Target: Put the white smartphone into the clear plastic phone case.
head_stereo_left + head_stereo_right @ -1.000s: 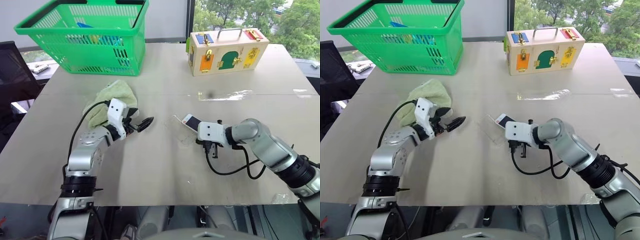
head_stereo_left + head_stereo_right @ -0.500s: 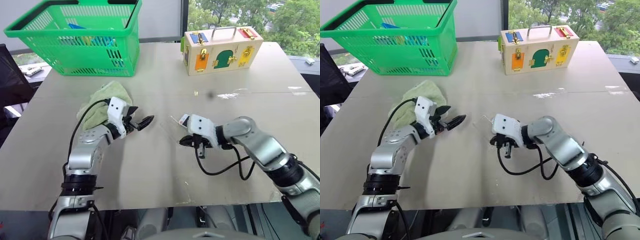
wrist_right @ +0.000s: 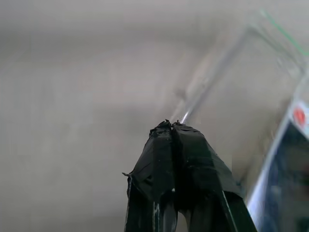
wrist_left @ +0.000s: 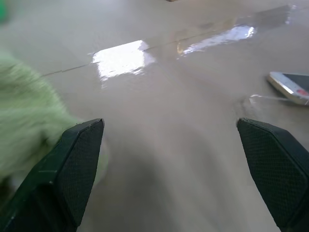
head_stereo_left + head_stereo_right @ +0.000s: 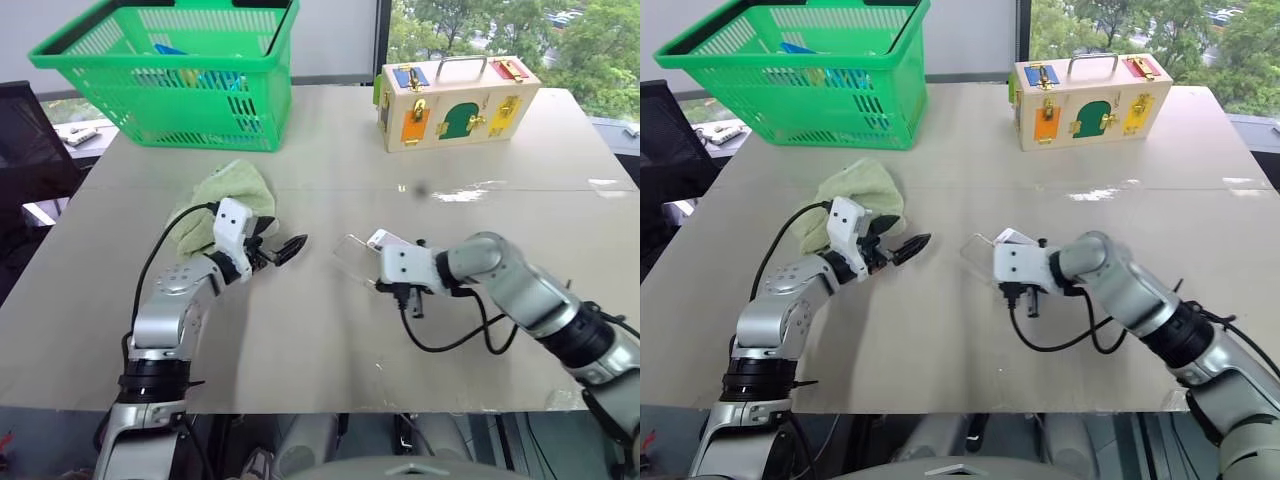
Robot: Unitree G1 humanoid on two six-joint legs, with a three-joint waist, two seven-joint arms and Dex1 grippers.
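Currently pinching clear plastic phone case [image 5: 354, 257] rim in clenched right gripper [image 3: 172, 126], left gripper [image 4: 178, 169] gaping idle; risking slipping, knocking white smartphone [image 5: 385, 240] aside.

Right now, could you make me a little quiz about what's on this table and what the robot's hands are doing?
1. True or false: the left gripper is shut on the green cloth.
2. What does the right gripper pinch? A) a spoon B) the clear plastic phone case C) a cable
3. Fill in: the white smartphone lies on the ____, beside the case.

Key
1. False: its fingers are spread wide, holding nothing, with the cloth beside them.
2. B: shut on the case's edge.
3. Table.
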